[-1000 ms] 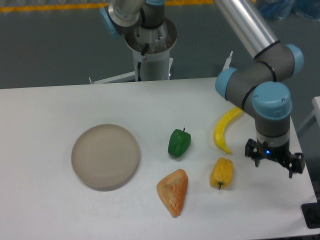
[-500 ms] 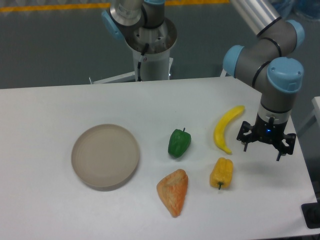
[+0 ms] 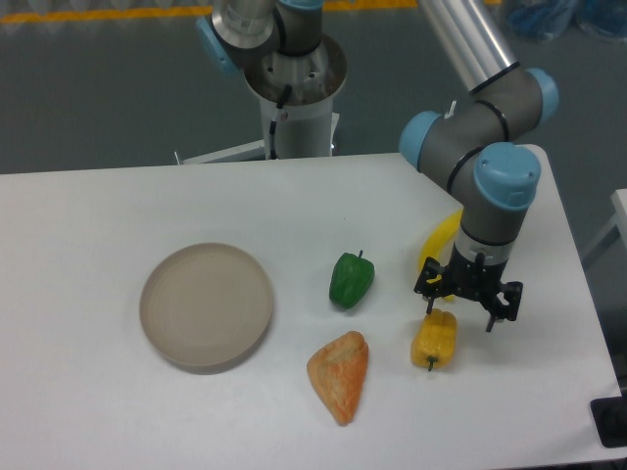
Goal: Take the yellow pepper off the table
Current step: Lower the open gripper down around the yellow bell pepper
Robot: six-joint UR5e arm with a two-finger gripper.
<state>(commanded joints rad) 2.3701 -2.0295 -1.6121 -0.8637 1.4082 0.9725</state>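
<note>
The yellow pepper (image 3: 434,339) lies on the white table (image 3: 98,215) near the front right, its dark stem pointing toward the front edge. My gripper (image 3: 460,309) hangs open just above the pepper's far end, with one finger to its left and one to its right. It holds nothing. The arm's wrist covers part of the curved yellow banana-like piece (image 3: 441,235) behind it.
A green pepper (image 3: 351,279) lies left of the gripper. An orange wedge-shaped piece (image 3: 340,375) lies near the front edge. A round beige plate (image 3: 207,305) sits at the left. The robot base (image 3: 294,88) stands behind the table.
The gripper has moved left from the table's right side to above the yellow pepper, now covering part of the banana-like piece. The objects on the table have not moved.
</note>
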